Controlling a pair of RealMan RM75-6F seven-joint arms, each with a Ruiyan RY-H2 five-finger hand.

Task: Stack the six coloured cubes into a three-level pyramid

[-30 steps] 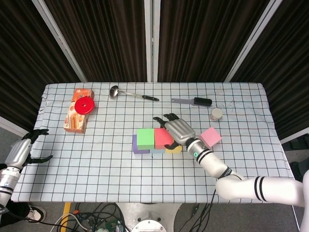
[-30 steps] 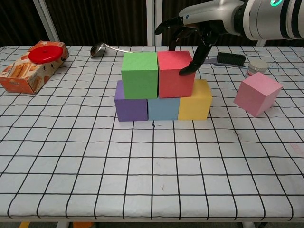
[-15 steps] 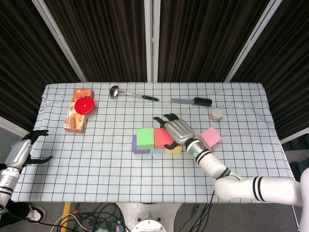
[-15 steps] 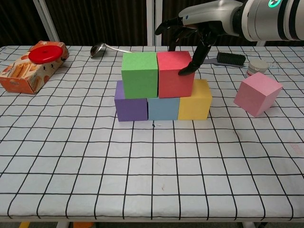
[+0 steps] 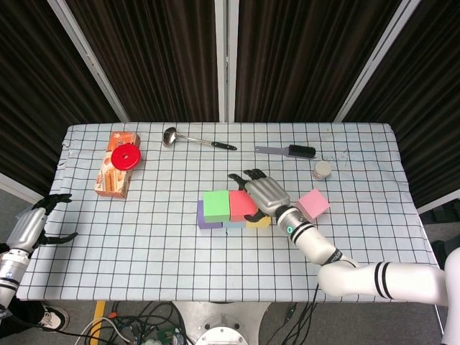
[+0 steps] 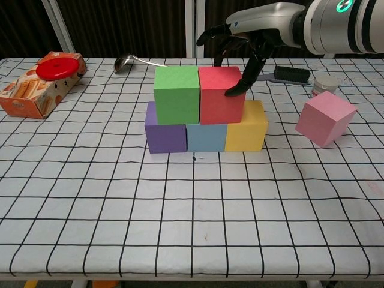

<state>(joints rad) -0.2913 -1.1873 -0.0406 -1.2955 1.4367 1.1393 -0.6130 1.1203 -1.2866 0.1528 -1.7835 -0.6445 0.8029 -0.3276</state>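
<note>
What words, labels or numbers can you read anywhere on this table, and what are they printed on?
None can be read.
Orange snack box: printing on it is too blurred to read.
Small jar: no legible label.
Coloured cubes, such as the pink cube: plain faces, no markings.

A red cube (image 6: 221, 93) is sitting right under the black fingertips (image 6: 235, 90) of the silver-grey right hand (image 5: 264, 192), with a green cube (image 6: 176, 86) showing just beyond it. Below the fingers, purple (image 6: 164, 132), light blue (image 6: 206, 136) and yellow (image 6: 246, 126) cubes are lining up on the white cloth with black grid lines (image 6: 180, 210). A pink cube (image 6: 324, 119) is lying well off to the palm side.
</note>
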